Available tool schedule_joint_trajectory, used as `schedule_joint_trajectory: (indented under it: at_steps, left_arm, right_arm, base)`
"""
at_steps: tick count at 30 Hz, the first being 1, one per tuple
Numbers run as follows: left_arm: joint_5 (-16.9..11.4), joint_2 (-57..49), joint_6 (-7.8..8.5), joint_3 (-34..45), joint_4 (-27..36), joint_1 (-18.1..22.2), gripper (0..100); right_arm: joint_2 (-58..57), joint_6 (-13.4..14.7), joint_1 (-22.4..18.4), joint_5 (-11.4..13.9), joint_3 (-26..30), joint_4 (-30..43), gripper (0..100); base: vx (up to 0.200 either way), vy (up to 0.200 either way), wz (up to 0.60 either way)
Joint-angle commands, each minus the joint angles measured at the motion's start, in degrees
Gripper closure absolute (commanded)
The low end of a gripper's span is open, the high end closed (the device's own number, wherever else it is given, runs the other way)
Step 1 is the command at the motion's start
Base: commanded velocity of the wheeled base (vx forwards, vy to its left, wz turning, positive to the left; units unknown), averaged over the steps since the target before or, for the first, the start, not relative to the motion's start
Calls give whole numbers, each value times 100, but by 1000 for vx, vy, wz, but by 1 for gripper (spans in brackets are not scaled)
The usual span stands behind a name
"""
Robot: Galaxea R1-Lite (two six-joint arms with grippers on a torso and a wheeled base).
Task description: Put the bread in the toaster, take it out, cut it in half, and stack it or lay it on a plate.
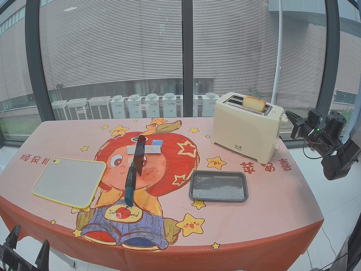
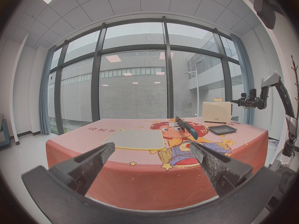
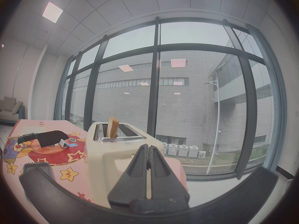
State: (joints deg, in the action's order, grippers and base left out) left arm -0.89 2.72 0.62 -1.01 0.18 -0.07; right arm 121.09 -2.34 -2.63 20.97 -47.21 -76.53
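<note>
A slice of bread (image 1: 254,103) stands upright in a slot of the cream toaster (image 1: 244,128) at the table's back right, its top sticking out. My right gripper (image 1: 291,118) hovers just off the toaster's right end, level with its lever side; the fingers (image 3: 149,159) are shut together with nothing in them, and the bread (image 3: 112,127) and toaster (image 3: 109,154) lie just beyond. A knife (image 1: 134,168) with a teal handle lies mid-table, its blade on a small rest (image 1: 144,149). My left gripper (image 1: 28,245) hangs open just off the table's front left edge, above the height of its top, fingers (image 2: 93,162) wide apart.
A white cutting board (image 1: 69,177) with a yellow rim lies at the front left. A dark rectangular tray (image 1: 219,185) sits in front of the toaster. The table backs onto large windows, and its right edge is close to the toaster.
</note>
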Motion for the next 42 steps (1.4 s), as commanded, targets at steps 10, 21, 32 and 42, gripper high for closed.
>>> schedule_joint_trajectory:
  at_steps: [10,21,32,42]
  left_arm:
    - [1,9,-1,101,-1,-1,0]
    - [1,9,-1,101,-1,-1,0]
    - [1,9,-1,101,8,-1,0]
    - [1,9,-1,101,-1,-1,0]
  right_arm:
    - [328,-38,-9,4,134,16,100]
    - [345,-82,8,4,380,95,100]
    - [415,-126,52,4,485,103,100]
    - [433,-153,79,4,573,112,100]
  base:
    - [0,0,0]
    - [0,0,0]
    - [0,0,0]
    - [0,0,0]
